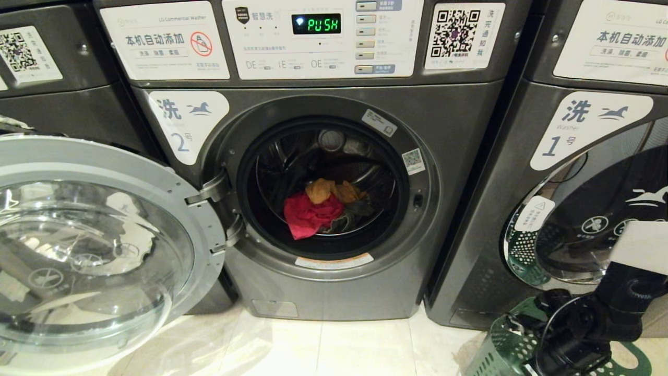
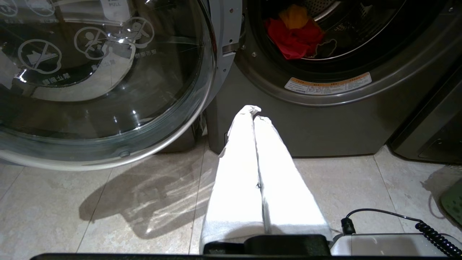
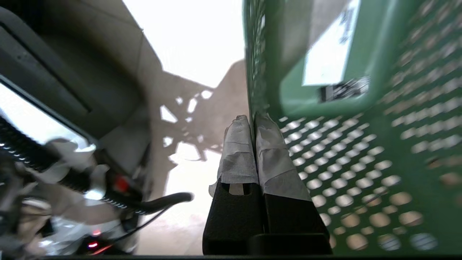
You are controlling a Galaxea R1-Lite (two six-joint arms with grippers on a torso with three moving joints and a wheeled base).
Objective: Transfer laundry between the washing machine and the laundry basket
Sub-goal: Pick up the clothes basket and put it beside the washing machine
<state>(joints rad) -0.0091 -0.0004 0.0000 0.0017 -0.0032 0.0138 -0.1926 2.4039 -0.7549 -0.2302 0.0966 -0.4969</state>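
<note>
The washing machine (image 1: 459,156) marked "2" stands with its round glass door (image 1: 112,162) swung open to the left. Inside the drum lies the laundry: a red-pink piece (image 1: 308,214), a mustard-orange piece (image 1: 326,190) and a dark piece (image 1: 357,214). The green laundry basket (image 1: 498,347) sits on the floor at the lower right. My right gripper (image 3: 252,117) is shut on the basket's perforated wall (image 3: 361,151), one finger outside and one inside. My left gripper (image 2: 254,111) is shut and empty, low above the floor before the machine, with the red piece (image 2: 294,36) beyond it.
The like machine marked "1" (image 1: 574,130) stands at the right, just behind the basket, and another machine (image 1: 52,94) at the left behind the open door. Pale floor tiles (image 1: 323,350) lie in front. A coiled cable (image 2: 429,231) runs by the left wrist.
</note>
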